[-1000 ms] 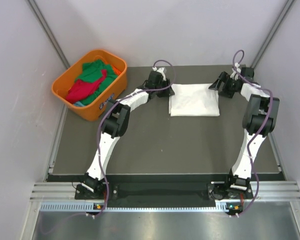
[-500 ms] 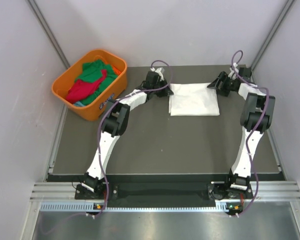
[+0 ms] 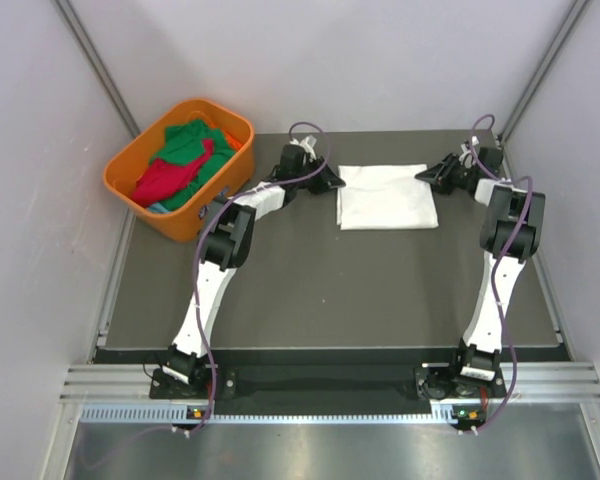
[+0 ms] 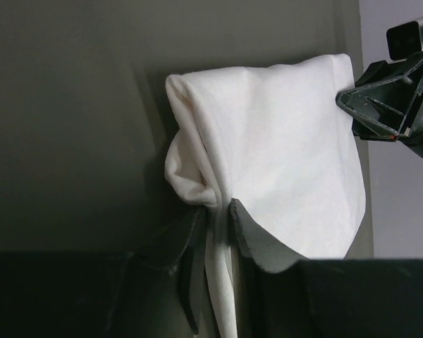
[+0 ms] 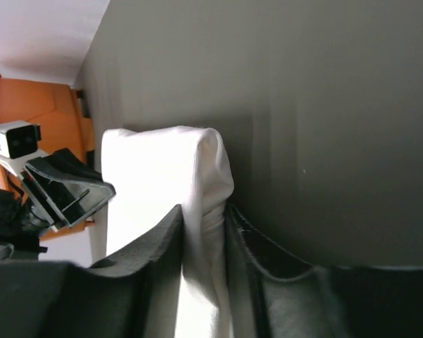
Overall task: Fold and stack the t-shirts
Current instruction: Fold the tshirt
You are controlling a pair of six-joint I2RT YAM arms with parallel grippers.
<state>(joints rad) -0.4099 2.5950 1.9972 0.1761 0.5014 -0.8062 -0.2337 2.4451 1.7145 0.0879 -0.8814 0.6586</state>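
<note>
Roughly midway: folded white cloth t-shirt [image 3: 387, 196] lies at the far centre of the dark table [image 3: 310, 290], each side edge clamped by left gripper [image 4: 217, 211] and right gripper [image 5: 204, 211]; crumpled green and red t-shirts [image 3: 183, 152] wait unfolded in the orange plastic basket [image 3: 175, 222]

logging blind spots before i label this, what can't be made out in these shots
- Top view: how many shirts fill the orange basket; the green shirt and red shirt overlap and are too small.
- Every view: the white t-shirt underside and inner layers, hidden by its own fold.
- Left wrist view: how deep the left gripper pinches the cloth; its own dark body and the bottom edge cut it off.
- Right wrist view: same for the right gripper.
</note>
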